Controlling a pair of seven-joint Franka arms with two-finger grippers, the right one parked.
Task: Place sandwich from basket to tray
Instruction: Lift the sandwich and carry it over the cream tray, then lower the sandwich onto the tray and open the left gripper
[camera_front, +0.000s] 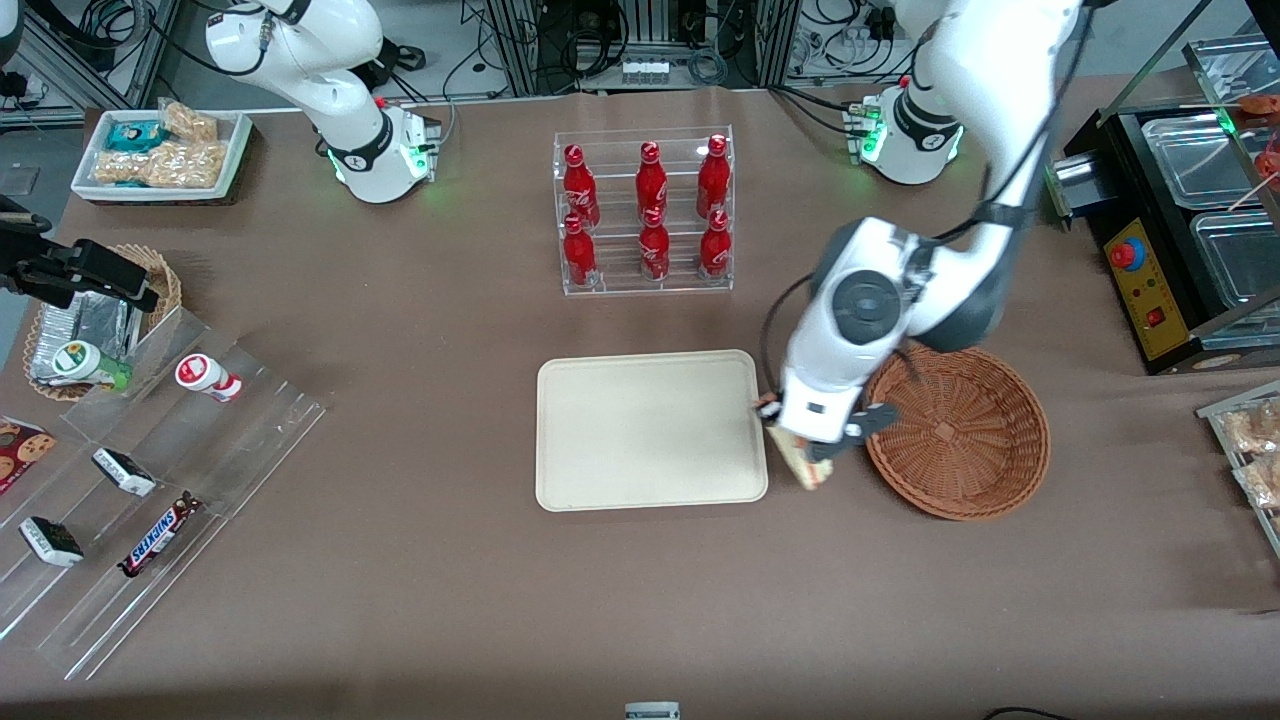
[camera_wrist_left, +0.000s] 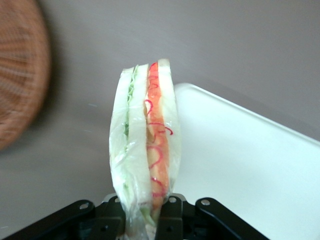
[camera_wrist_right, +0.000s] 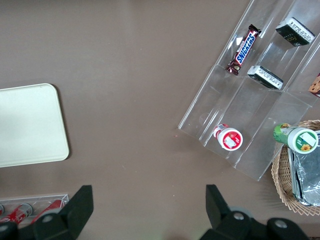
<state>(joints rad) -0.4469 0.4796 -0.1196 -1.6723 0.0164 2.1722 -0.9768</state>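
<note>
The gripper (camera_front: 812, 447) hangs in the air over the strip of table between the tray (camera_front: 650, 430) and the basket (camera_front: 958, 432), and its two black fingers (camera_wrist_left: 172, 220) are squeezed tight on the sandwich (camera_wrist_left: 145, 155). The sandwich is a thin wedge in clear wrap. It has soft white bread on the outside, a green leafy layer on one side and an orange-red layer with little red curls on the other. It is held by one end, and the rest sticks out from the fingers. In the front view the sandwich (camera_front: 803, 463) pokes out under the gripper, close to the tray's corner that is nearest the basket and the front camera. It is not in the basket and not on the tray. The tray is a flat cream rectangle with round corners and nothing lies on it. The basket is round, brown and woven, and sits just beside the gripper toward the working arm's end of the table. Farther from the front camera than the tray, a clear rack (camera_front: 645, 212) holds six red bottles.
</note>
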